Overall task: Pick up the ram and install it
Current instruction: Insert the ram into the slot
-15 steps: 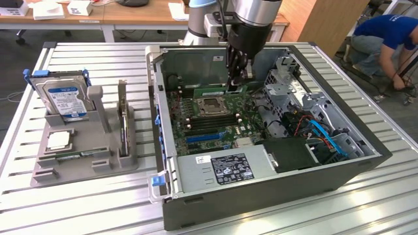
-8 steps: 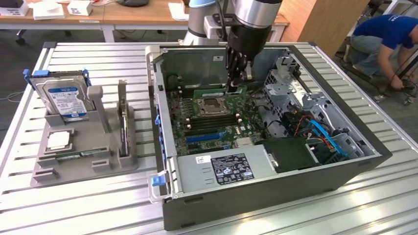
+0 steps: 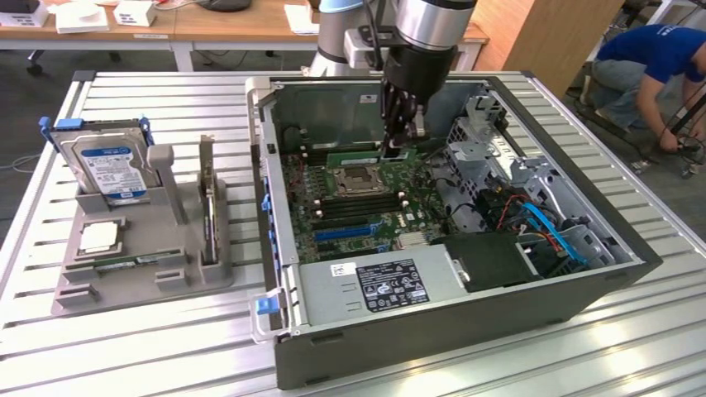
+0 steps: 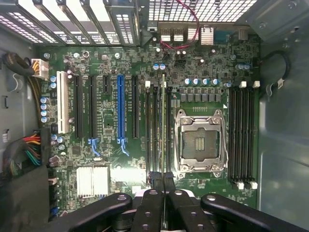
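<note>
Wooden desks line the back of the room, and a person in a blue shirt bends down at the upper right of the exterior view. Nearer the camera, a slatted metal table carries 2 containers.

1 is the open computer case, in the middle of the frame. It holds the motherboard with its bare processor socket, a labelled power supply along the lower edge, and blue cables towards the exterior view's right.

The other is a gray holder at the exterior view's left. In it are a hard drive standing on edge and a square processor chip lying flat.

The pick-up looks done. The gripper reaches down into the case in the upper middle of the frame, clamped on the ram. The wrist view shows the ram edge-on, lined up along the memory slots beside the socket. Installing appears underway. Whether the stick is fully seated and latched cannot be told.
</note>
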Available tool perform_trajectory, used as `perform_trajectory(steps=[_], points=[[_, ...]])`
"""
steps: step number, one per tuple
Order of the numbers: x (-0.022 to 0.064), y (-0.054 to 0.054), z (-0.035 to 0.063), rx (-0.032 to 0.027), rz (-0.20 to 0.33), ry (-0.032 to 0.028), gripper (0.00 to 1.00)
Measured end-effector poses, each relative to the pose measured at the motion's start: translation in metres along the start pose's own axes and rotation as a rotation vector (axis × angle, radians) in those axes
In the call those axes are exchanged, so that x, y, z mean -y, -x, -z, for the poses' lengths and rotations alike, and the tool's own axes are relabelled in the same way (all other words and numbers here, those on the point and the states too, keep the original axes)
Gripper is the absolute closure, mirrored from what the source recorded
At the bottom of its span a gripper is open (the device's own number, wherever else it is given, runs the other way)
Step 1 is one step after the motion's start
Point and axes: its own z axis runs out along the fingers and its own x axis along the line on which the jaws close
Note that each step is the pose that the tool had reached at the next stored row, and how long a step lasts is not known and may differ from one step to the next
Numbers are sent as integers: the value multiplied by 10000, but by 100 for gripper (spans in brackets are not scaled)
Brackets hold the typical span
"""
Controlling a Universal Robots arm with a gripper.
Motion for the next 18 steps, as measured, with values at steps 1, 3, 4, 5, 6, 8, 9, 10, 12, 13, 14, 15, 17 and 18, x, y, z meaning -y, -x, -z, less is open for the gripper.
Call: perform_trajectory(steps=[1, 3, 4, 5, 6, 8, 9, 10, 12, 13, 14, 15, 17, 18], points=[[0, 0, -5, 0, 0, 0, 89], [0, 0, -12, -2, 1, 1, 89], [0, -1, -15, -2, 1, 1, 89], [0, -1, -19, -1, 1, 0, 89], [0, -1, -23, 0, 2, 1, 89], [0, -1, -34, 1, 3, 0, 89], [1, -1, -41, 0, 3, 0, 89], [1, -2, -48, -1, 3, 0, 89], [1, -2, -67, -1, 4, 0, 89], [1, -3, -77, 0, 5, 0, 89], [1, -3, -87, -1, 5, 0, 89], [2, -3, -98, 0, 6, 0, 89], [2, -4, -123, 0, 6, 0, 89], [2, -4, -139, 0, 7, 1, 89]])
